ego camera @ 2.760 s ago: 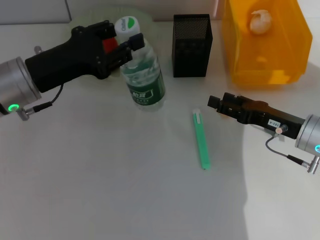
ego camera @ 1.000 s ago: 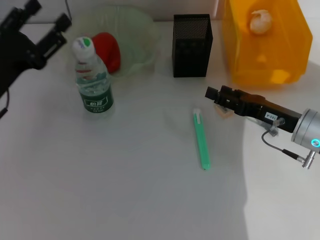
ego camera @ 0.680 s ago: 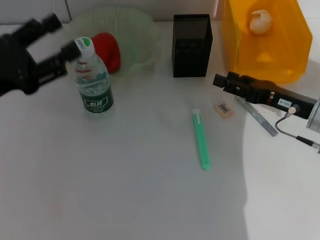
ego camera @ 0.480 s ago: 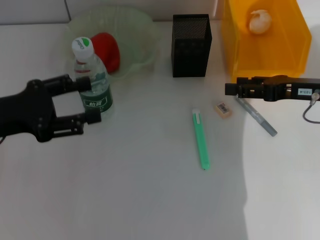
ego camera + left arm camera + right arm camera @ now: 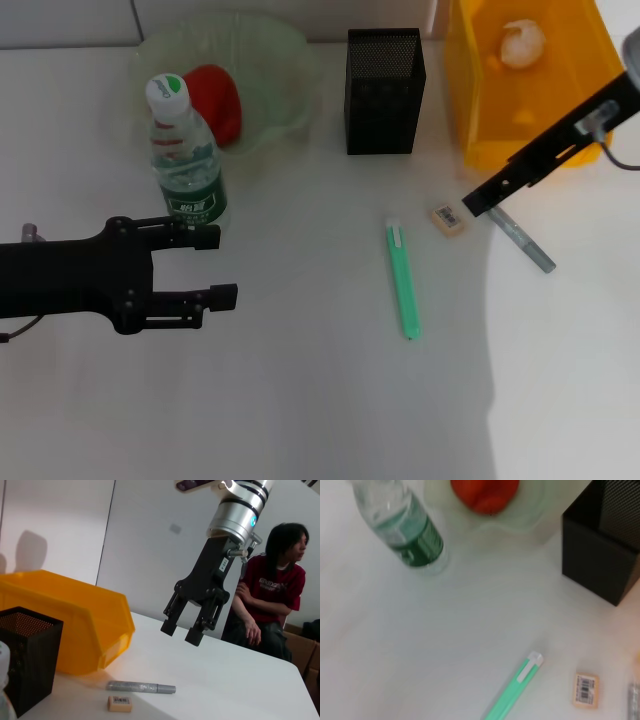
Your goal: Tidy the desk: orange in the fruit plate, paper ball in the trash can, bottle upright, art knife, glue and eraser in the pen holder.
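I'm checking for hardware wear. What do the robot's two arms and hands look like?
The left hand is matte black, with two slim straight fingers on a chunky black body. The right hand is black too, on a silver cylindrical wrist with dark bands, a blue-green light and a thin cable.

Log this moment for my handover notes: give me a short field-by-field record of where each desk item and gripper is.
orange: in fruit plate
paper ball: in trash can
bottle: upright on desk
eraser: on desk, beside grey pen
green art knife: flat on desk
pen holder: upright
left gripper: open, near bottle
right gripper: open, above grey pen
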Robot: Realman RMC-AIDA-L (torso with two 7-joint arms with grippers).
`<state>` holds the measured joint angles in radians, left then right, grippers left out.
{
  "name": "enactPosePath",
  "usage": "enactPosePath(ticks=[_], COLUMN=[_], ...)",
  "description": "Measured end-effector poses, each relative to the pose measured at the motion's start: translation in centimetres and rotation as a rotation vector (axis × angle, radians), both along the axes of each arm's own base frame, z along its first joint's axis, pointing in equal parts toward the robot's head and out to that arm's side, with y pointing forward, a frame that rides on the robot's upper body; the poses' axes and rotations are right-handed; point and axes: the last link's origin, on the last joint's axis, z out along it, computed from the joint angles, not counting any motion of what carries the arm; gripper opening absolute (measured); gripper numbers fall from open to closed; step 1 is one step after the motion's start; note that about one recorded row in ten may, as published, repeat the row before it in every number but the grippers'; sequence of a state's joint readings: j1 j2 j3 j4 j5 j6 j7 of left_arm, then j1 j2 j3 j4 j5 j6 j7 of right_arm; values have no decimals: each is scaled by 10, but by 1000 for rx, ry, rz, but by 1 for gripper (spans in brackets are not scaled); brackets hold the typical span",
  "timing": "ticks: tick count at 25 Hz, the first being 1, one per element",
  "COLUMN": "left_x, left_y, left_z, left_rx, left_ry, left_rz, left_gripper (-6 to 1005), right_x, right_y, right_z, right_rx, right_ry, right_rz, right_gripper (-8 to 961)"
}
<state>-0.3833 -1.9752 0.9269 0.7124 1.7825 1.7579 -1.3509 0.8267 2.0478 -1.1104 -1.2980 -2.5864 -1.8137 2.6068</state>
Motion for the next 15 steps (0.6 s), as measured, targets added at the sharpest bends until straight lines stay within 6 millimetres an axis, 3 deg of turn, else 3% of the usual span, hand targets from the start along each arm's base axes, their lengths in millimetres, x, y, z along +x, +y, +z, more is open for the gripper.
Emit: enactPosePath(ticks=[7,15], left_x=[-5,-5], left_y=[0,4], left_z=[-16,-28], left_rx=[-10,-14], left_ry=[53,91], left_rz=[32,42], left_gripper=[776,775], right_x=[-7,2], right_y=[18,33], right_z=[-61,-94], right_rx=[-76,22], right_ry=[-126,-138], right_rz=[-14,0], right_gripper=[730,727])
